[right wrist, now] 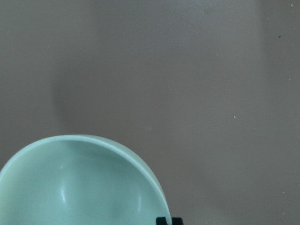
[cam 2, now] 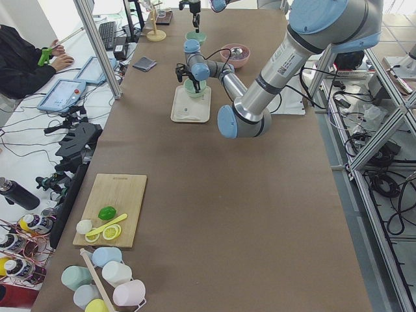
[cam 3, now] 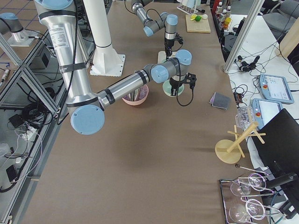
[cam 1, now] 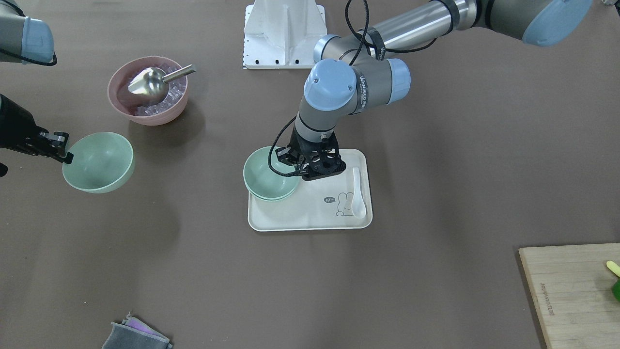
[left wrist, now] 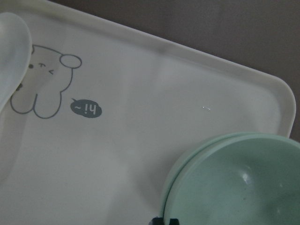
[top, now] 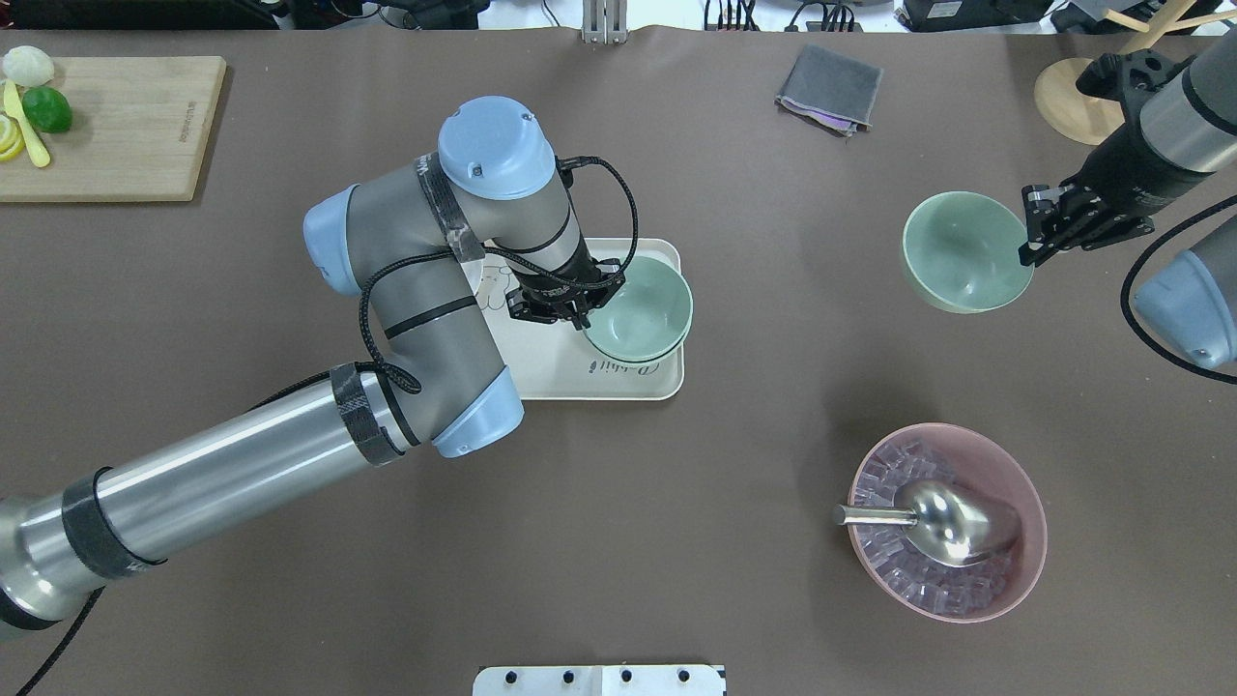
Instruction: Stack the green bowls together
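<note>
The table (top: 734, 541) is topped by a cream tray (cam 1: 310, 218) and, well apart, a pink bowl (cam 1: 156, 119) with a scoop (cam 1: 150, 82). Two green bowls (cam 1: 264, 177) are nested on the tray's corner; the left gripper (cam 1: 294, 164) is placed at their rim, and its fingers are clamped. A third bowl (cam 1: 99, 162) is held above the table, its rim pinched between the right gripper's (cam 1: 63, 149) fingers. A spoon (cam 1: 358, 196) is laid on the tray.
</note>
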You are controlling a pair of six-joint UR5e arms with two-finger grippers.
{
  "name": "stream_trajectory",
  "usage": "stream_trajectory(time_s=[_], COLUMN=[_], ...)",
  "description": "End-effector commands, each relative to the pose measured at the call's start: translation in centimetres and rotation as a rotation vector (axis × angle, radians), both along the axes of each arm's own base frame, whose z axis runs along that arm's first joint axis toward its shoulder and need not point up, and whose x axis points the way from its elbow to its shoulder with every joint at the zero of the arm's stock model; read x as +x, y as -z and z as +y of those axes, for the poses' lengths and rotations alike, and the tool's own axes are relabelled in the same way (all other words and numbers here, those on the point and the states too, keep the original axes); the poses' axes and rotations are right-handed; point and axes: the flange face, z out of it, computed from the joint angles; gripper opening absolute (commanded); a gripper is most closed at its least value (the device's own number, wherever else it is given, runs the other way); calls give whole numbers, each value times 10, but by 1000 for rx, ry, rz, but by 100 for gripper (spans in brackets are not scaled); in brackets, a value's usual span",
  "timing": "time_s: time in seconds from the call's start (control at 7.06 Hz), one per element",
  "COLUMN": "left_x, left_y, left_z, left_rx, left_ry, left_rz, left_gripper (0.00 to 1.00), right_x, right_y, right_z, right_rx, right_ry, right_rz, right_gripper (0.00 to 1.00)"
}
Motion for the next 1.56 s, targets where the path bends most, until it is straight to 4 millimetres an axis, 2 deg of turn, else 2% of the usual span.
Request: stream_trajectory(time_s=[0.0, 1.13, 1.28, 1.42], left_x=[0, 1, 1, 2], left_y=[3, -1, -1, -3], left_z=[1, 0, 0, 0], left_rx=[-28, -35, -35, -38], left_ry=[20, 31, 31, 31], left_rz=[8, 14, 14, 10], left_gripper=[0, 0, 3, 25], right_x=[0, 0, 0, 0], right_y=[-1, -2, -2, -3], right_z=[0, 0, 0, 0], right_rx=[-2, -3, -3, -5], right_ry=[0, 0, 0, 0], right_rz=[1, 2, 2, 2], right_gripper=[0, 0, 0, 0])
